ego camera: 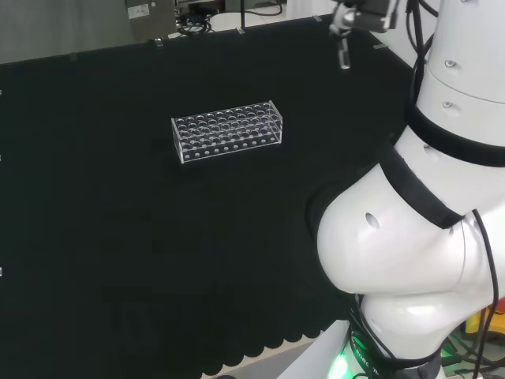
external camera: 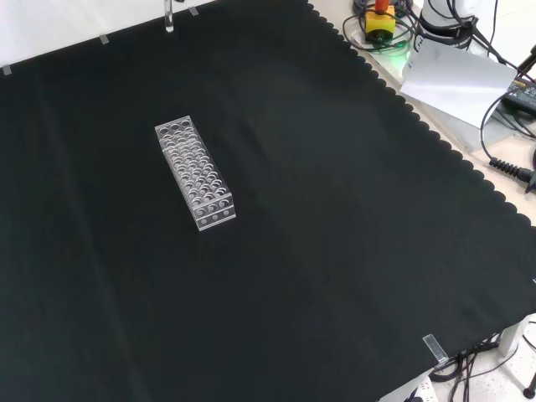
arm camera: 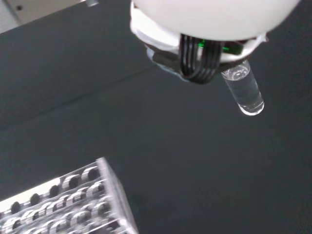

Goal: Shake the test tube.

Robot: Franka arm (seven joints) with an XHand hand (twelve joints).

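Observation:
A clear test tube [ego camera: 343, 54] hangs high above the far right part of the cloth in the head view, its lower end pointing down. The hand [ego camera: 364, 14] is shut on its upper part at the top edge of that view. The wrist view has the tube [arm camera: 243, 90] sticking out from under the blurred white hand [arm camera: 209, 19], well above the cloth. The tube's tip [external camera: 168, 18] shows at the top edge of the front view. A clear test tube rack [ego camera: 227, 130] [external camera: 194, 172] [arm camera: 63, 200] stands on the cloth, apart from the hand, with its holes looking empty.
The arm's white links [ego camera: 426, 197] fill the right of the head view. Beyond the cloth's scalloped edge in the front view lie a yellow and red button box [external camera: 379, 21], a grey sheet [external camera: 456, 79] and cables [external camera: 511, 167].

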